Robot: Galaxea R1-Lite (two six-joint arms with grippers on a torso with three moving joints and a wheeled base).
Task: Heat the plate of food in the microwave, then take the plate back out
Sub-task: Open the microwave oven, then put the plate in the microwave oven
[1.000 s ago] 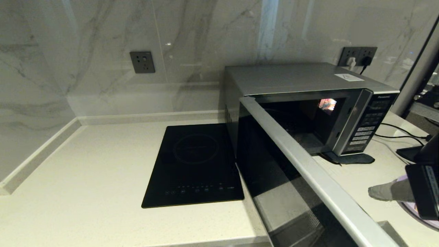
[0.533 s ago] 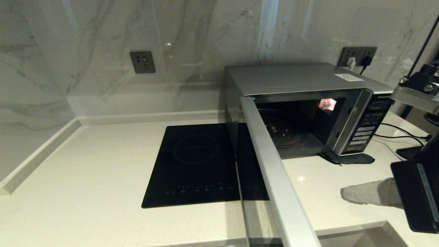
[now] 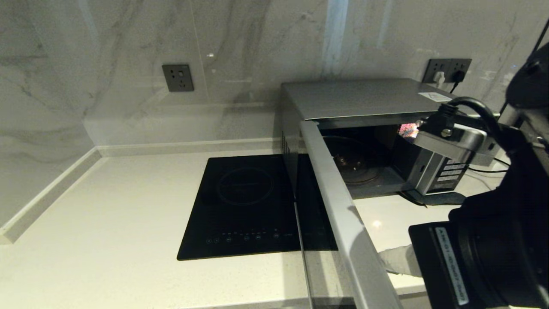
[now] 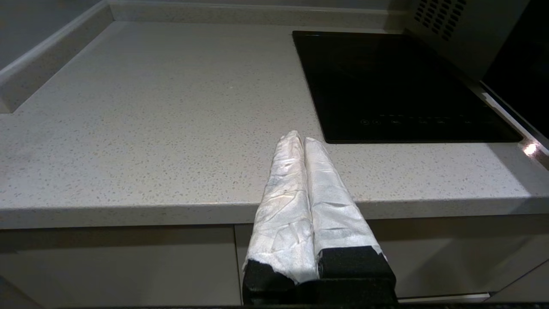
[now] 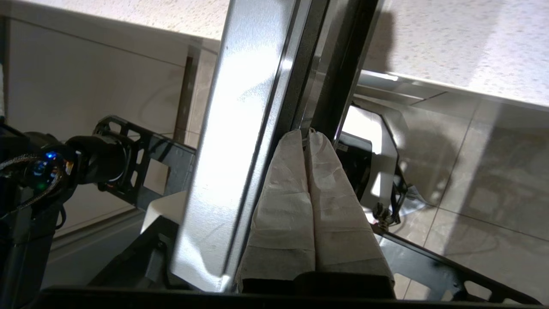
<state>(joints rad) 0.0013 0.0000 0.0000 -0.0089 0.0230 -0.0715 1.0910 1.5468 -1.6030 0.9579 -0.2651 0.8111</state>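
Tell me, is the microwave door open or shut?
Open: the microwave door swings out over the counter, and the bare turntable shows inside.

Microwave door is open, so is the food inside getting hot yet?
Not yet. Done: the microwave door stands wide open, and its glass turntable is bare. In hand: the right gripper, shut, has its tips against the door's inner side. The left gripper is shut, parked at the counter edge. Left: no plate shows, so loading, heating and taking out remain.
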